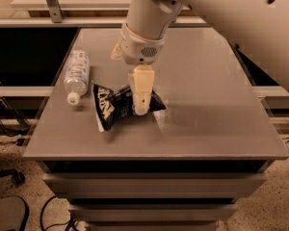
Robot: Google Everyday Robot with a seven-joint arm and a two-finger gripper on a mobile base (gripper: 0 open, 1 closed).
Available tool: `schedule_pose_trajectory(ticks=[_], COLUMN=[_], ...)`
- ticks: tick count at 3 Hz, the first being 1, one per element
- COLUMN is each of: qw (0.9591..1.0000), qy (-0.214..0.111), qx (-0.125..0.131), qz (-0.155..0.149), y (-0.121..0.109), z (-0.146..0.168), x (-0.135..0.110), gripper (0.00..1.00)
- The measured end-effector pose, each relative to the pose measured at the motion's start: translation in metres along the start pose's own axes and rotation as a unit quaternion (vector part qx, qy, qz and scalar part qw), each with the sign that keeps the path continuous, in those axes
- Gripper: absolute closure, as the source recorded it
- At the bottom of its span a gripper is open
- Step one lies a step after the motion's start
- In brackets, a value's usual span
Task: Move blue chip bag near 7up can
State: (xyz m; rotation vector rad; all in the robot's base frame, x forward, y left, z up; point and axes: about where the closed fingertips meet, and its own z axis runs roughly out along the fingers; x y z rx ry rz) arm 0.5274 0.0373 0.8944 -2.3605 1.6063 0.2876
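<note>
On the grey table [221,129], a little left of centre and towards the front edge: blue chip bag [107,108], crumpled, lying low on the surface with white lettering up and a white edge at its left end; dark foil spread to both sides of the gripper. Directly over the bag's middle: gripper [140,109], cream-coloured, pointing straight down, tip reaching the foil; hung from a thick white arm [149,13] entering from the upper right; open, not clamped on the bag. Left of the bag, near the table's left edge: clear water bottle [77,71] on its side, white cap [73,99] towards the front, close to the bag's upper left corner but not touching. Below the tabletop: grey drawer fronts [154,184]; on the speckled floor at left: dark cables [7,124].
</note>
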Motion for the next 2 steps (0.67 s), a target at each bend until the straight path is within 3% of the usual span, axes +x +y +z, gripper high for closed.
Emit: schedule_pose_trajectory(ticks=[2], qw=[1.0000], qy=[-0.006], qx=[-0.003], qz=[-0.001], y=[-0.0010], z=[0.0017], x=[-0.0006], gripper=[0.00])
